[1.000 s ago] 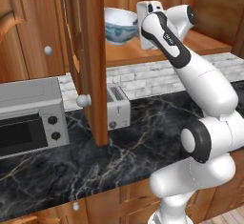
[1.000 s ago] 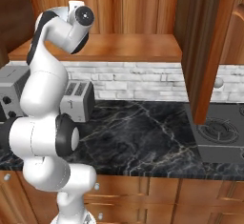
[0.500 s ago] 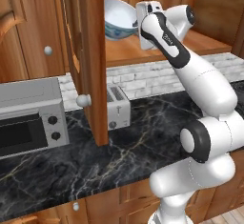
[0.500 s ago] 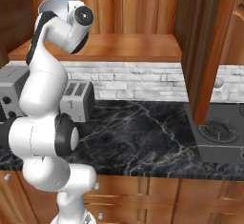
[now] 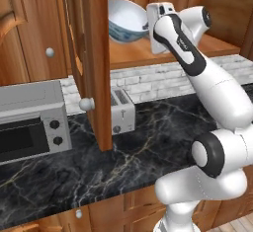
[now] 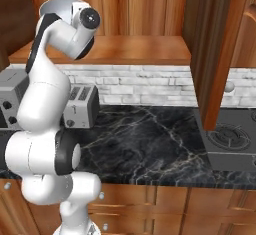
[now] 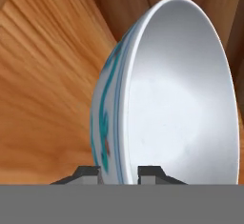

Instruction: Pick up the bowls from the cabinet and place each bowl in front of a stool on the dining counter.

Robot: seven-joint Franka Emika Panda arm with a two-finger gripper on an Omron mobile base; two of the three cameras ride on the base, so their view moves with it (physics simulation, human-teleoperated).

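Note:
A white bowl (image 5: 126, 21) with a blue floral pattern outside hangs tilted partway above the plank shelf (image 5: 163, 53) of the reddish-brown cabinet. My gripper (image 5: 147, 27) is shut on its rim at the right. In the hand view the rim of the bowl (image 7: 181, 99) sits between the two fingertips (image 7: 88, 173), and my gripper (image 7: 119, 173) pinches it, with the wooden shelf (image 7: 47, 99) behind. In the right base view the bowl (image 6: 57, 4) peeks out behind my arm. The stool and the dining counter are out of view.
The open cabinet door (image 5: 94, 63) with its round knob (image 5: 86, 103) hangs left of the bowl. Below are a toaster (image 5: 121, 117), a toaster oven (image 5: 29, 122) and a black marble counter (image 5: 148, 147) backed by white brick. A stove (image 6: 230, 139) lies at the right.
My jaws have closed on the bowl's rim. The bowl has come up off the shelf and tipped from upright to a moderate tilt.

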